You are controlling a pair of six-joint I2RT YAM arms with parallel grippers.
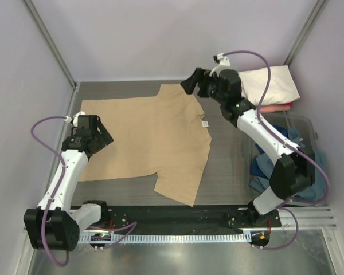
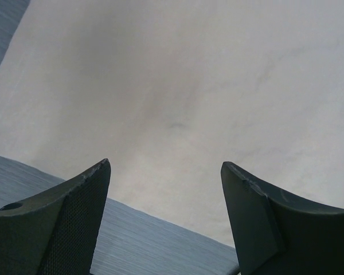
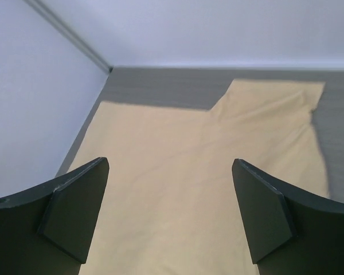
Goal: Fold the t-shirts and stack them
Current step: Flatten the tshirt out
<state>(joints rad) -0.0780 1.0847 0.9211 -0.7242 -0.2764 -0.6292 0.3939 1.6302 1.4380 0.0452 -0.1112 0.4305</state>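
The tan shirt (image 1: 149, 137) lies flat on the tabletop (image 1: 229, 154), centre-left, collar to the right. The left hand (image 2: 166, 172) hovers wide open and empty at its left hem. The right hand (image 3: 171, 169), likewise open and empty, hangs over the far sleeve. Pinching only one layer, or lifting unevenly, would likely skew the fold. Far right, one folded cream shirt (image 1: 272, 83) sits on one pink shirt (image 1: 275, 107). At least two blue shirts (image 1: 269, 166) fill one bin (image 1: 314, 129).
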